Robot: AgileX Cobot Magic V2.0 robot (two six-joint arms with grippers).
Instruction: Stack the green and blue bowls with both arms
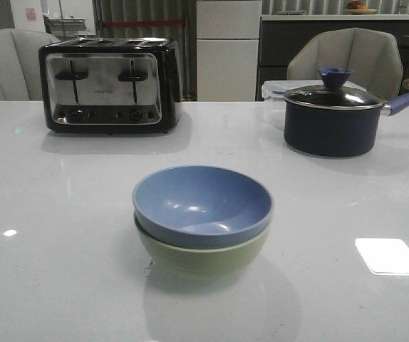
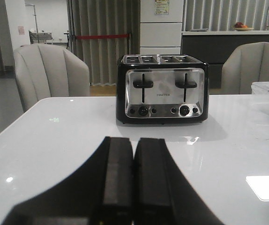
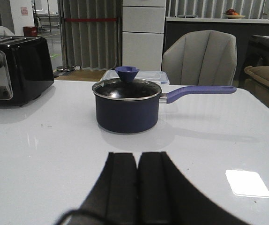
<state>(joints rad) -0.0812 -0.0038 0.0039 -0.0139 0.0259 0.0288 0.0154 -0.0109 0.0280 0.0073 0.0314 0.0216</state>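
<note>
The dusty blue bowl (image 1: 202, 205) sits nested inside the pale green bowl (image 1: 203, 258) at the middle of the white table, a little tilted. Neither arm shows in the front view. In the left wrist view my left gripper (image 2: 134, 140) is shut and empty, well above the table and facing the toaster. In the right wrist view my right gripper (image 3: 138, 155) is shut and empty, well above the table and facing the saucepan. Neither wrist view shows the bowls.
A black and chrome toaster (image 1: 109, 85) stands at the back left. A dark navy saucepan (image 1: 333, 117) with a glass lid and a blue handle stands at the back right, a clear lidded box (image 1: 276, 88) behind it. Chairs stand beyond the table's far edge.
</note>
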